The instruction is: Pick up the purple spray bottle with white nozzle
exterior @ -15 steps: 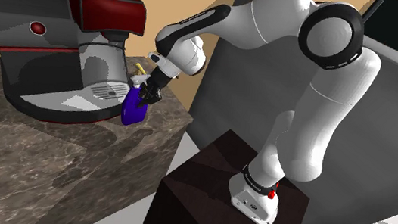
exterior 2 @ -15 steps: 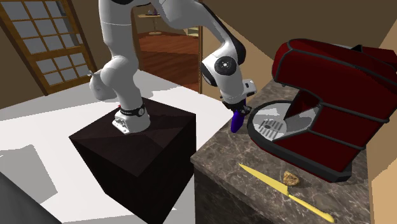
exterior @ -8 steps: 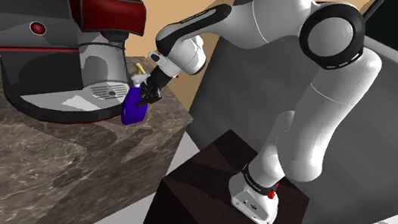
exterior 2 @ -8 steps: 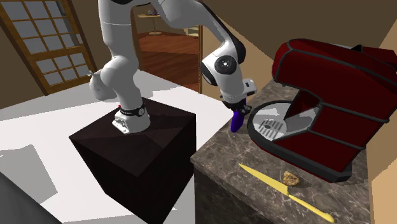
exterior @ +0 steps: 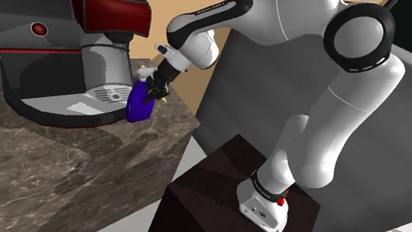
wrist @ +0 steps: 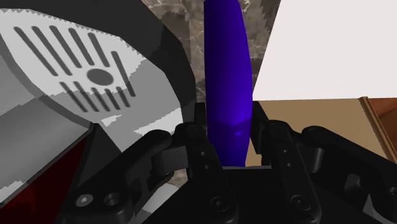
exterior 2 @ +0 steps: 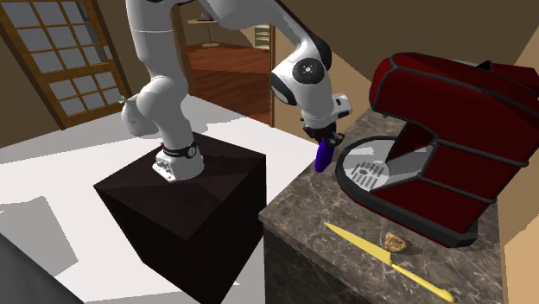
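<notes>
Black fingers [wrist: 198, 143] clasping dark purple spray bottle [exterior: 139, 106] at upper part, one finger pressing each side. Bottle hanging tilted under gripper [exterior: 153, 90], appearing just clear of brown marbled surface [exterior: 49, 166], near its edge. Contents: cannot tell. Red-and-grey coffee machine [exterior: 63, 37] standing just left of bottle in shoulder view, slotted grey drip tray [wrist: 76, 70] lying close beside it. Yellow knife [exterior 2: 380, 257] lying well apart.

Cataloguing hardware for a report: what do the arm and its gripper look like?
The arm is glossy white, with rounded links and dark joint rings, plus a small red mark near its base. The gripper is all black, with two blocky fingers.
</notes>
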Tool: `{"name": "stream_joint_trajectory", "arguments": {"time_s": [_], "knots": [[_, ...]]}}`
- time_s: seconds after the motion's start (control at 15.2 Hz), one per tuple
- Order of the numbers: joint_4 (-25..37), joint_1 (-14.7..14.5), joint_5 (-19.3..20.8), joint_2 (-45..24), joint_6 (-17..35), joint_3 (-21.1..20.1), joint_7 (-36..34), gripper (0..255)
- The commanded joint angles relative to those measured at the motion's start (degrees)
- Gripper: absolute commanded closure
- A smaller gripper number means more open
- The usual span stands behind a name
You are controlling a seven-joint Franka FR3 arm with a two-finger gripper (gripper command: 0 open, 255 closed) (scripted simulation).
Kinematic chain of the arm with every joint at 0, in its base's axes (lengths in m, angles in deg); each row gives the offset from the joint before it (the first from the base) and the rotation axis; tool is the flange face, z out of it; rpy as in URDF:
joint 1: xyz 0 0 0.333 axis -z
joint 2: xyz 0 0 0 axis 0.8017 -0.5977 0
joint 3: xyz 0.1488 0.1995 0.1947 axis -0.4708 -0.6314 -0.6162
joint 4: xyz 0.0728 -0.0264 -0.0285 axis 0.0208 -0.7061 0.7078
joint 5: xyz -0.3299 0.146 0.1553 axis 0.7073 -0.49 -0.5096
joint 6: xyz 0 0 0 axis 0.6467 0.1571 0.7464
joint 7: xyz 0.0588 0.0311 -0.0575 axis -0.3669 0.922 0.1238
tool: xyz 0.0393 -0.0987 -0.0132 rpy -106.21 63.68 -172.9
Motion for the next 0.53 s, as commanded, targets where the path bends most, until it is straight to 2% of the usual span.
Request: {"name": "stream_joint_trajectory", "arguments": {"time_s": [0.0,0.33,0.46], "knots": [[0.05,-0.09,1.75,1.47,-0.73,0.16,-1.85,255],[0.69,-0.04,5.31,4.26,-2.68,0.41,-5.61,255],[0.71,-0.03,5.41,4.35,-2.74,0.40,-5.72,255]]}}
